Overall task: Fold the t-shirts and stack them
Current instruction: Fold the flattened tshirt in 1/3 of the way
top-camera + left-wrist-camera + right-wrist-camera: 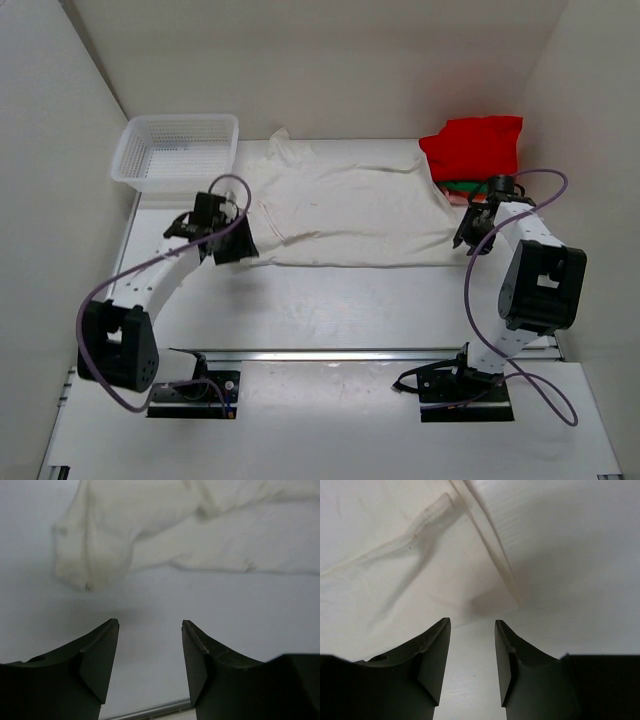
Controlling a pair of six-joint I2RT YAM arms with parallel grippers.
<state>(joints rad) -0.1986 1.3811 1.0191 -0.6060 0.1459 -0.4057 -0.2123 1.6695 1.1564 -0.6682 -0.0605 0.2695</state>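
Observation:
A wrinkled cream t-shirt lies spread flat across the middle of the table. A folded red t-shirt tops a stack at the back right, with green and salmon-pink edges showing under it. My left gripper is open and empty just off the shirt's left sleeve. In the left wrist view the sleeve lies ahead of my left gripper. My right gripper is open and empty at the shirt's right edge. In the right wrist view the shirt's corner lies just beyond my right gripper.
A white plastic mesh basket stands at the back left. White walls close in the table on the left, back and right. A metal rail runs across the near side in front of the arm bases.

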